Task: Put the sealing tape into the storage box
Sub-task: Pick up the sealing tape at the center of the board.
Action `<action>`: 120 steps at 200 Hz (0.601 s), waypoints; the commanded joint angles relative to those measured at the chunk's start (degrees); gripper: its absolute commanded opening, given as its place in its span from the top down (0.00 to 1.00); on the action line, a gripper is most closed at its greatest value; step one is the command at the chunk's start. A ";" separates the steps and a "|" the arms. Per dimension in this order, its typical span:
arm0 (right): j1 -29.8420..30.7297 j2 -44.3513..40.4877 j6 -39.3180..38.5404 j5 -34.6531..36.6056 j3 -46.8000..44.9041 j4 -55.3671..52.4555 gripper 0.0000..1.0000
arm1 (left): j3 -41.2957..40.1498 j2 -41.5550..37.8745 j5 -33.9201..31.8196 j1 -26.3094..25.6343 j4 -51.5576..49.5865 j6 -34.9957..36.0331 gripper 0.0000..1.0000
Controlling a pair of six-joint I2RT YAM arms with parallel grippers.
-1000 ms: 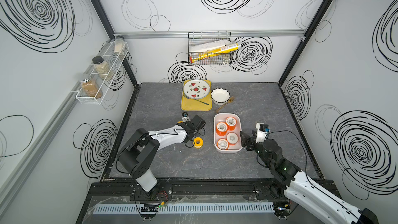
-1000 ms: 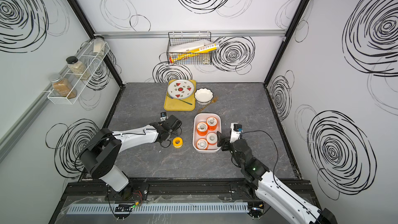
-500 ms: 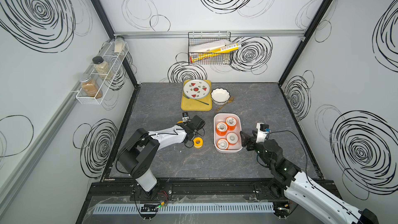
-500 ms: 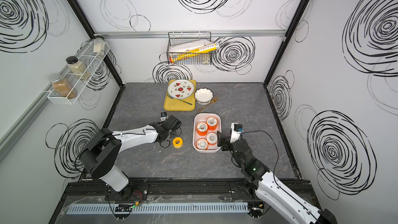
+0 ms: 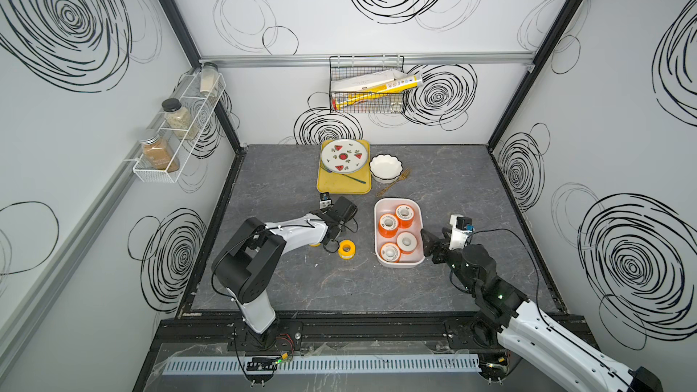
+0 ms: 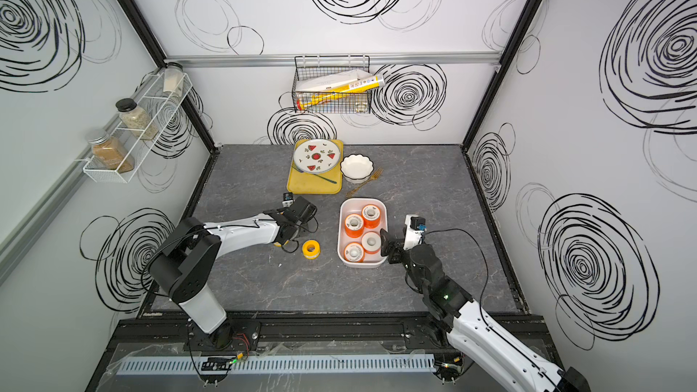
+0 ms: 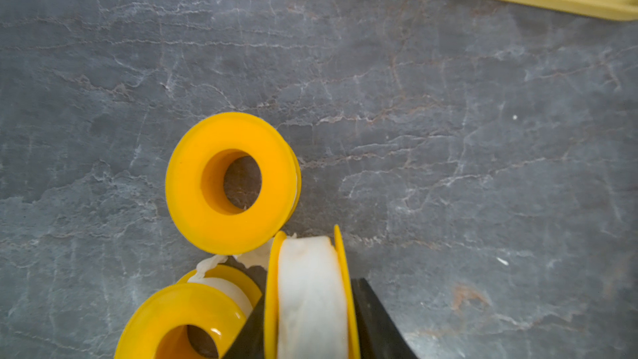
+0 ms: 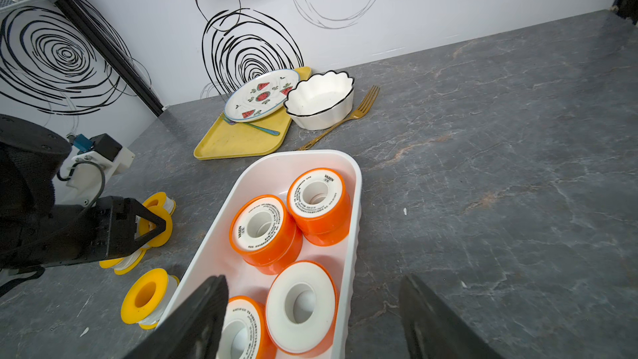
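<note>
Your left gripper [image 7: 309, 309] is clamped on a yellow roll of tape [image 7: 310, 271] that stands on its edge on the grey table [image 7: 448, 115]. A black finger [image 7: 376, 322] presses against each flange. This is left of the white box [image 5: 396, 200]. A second yellow roll [image 7: 231, 183] lies flat just beside the held one, and a third yellow roll [image 7: 179, 322] lies flat against its other side.

A loose yellow roll [image 5: 346, 248] lies flat by itself between that gripper and the near end of the box.

The box sits a little right of the table's middle. It holds four orange rolls [image 8: 262, 229], two towards its far end and two at its near end.

Your right gripper [image 5: 430, 245] hovers at the near right corner of the box with its jaws wide apart. One finger [image 8: 207, 305] is above the box's near end and the other is above the table to its right.

At the far side of the table you have a yellow tray [image 5: 339, 186] carrying a plate [image 5: 343, 156], with a white bowl [image 5: 385, 168] and a gold fork [image 5: 394, 184] beside it.
</note>
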 commanded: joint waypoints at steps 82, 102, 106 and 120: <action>-0.05 -0.10 0.49 1.15 -0.02 0.61 0.18 | -0.80 -13.44 6.10 -1.56 -1.78 2.61 0.68; -0.05 -0.05 0.55 1.16 -0.07 0.62 0.18 | -0.71 -16.70 10.21 -3.09 -1.06 4.33 0.69; -0.07 -0.08 0.59 1.23 -0.10 0.59 0.18 | -0.80 -17.38 11.51 -3.48 -0.45 4.82 0.69; -0.04 -0.10 0.57 1.23 -0.10 0.51 0.18 | -1.31 -19.70 16.50 -4.96 2.00 6.54 0.70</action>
